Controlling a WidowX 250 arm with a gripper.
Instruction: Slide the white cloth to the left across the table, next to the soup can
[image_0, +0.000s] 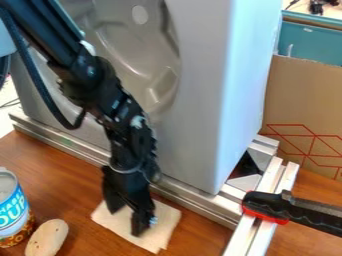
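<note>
Tan oval (47, 238) and can (13, 215) sat near my spread-apart, empty gripper (127, 222). I worried its low tips could snag and bunch the cloth (163, 225).

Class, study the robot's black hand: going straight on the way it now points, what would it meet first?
Most likely the beige cloth lying on the wooden table, just below the hand. From this single slanted view, I can't tell whether any gap remains between them.

A brown wooden table (67, 192) carries a labelled can (12, 207) at near left; a tan oval piece (48, 238) just right of it; a beige cloth (167, 220), near middle; metal rails (61, 145) farther back.
</note>
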